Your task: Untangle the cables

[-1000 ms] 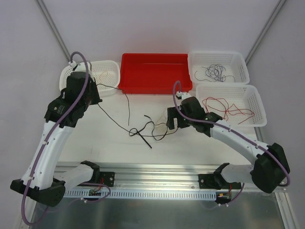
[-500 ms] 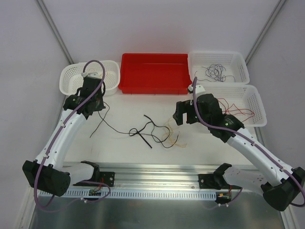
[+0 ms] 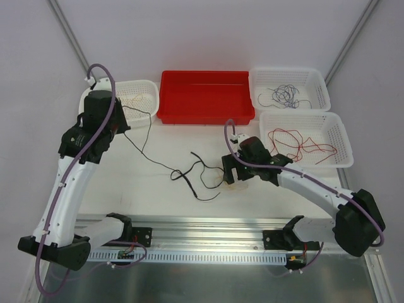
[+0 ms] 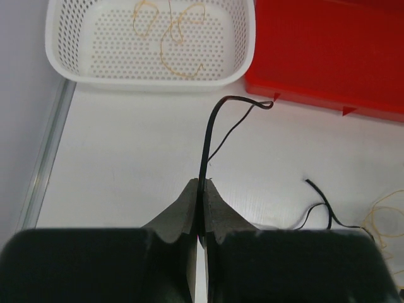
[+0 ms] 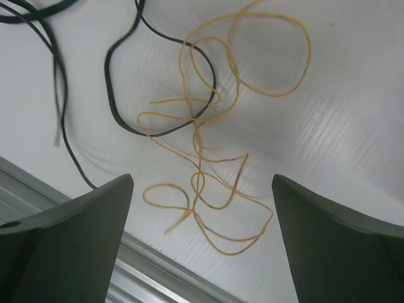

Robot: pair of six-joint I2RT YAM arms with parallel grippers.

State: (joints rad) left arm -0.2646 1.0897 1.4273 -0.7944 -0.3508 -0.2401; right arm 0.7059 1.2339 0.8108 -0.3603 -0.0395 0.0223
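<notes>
My left gripper (image 4: pixel 203 184) is shut on a black cable (image 4: pixel 212 129), which arches up from the closed tips. In the top view this gripper (image 3: pixel 118 125) hangs by the left basket, and the black cable (image 3: pixel 151 161) trails right to a loose black tangle (image 3: pixel 192 175) mid-table. My right gripper (image 5: pixel 202 192) is open, its fingers (image 5: pixel 95 218) wide on either side of a curly yellow cable (image 5: pixel 208 136) lying on the table. One black loop (image 5: pixel 117 95) crosses that yellow cable's upper part. In the top view the right gripper (image 3: pixel 231 177) sits low, just right of the tangle.
The left white basket (image 3: pixel 146 87) holds yellow cables (image 4: pixel 170 38). A red bin (image 3: pixel 205 95) stands at the back centre. Two white baskets on the right hold purple-blue cables (image 3: pixel 284 95) and red cables (image 3: pixel 297 140). A metal rail (image 3: pixel 202 224) runs along the near edge.
The left gripper, still shut on the black cable, has shifted up and left towards the basket, drawing the cable with it. The right arm has come down and left over the yellow cable.
</notes>
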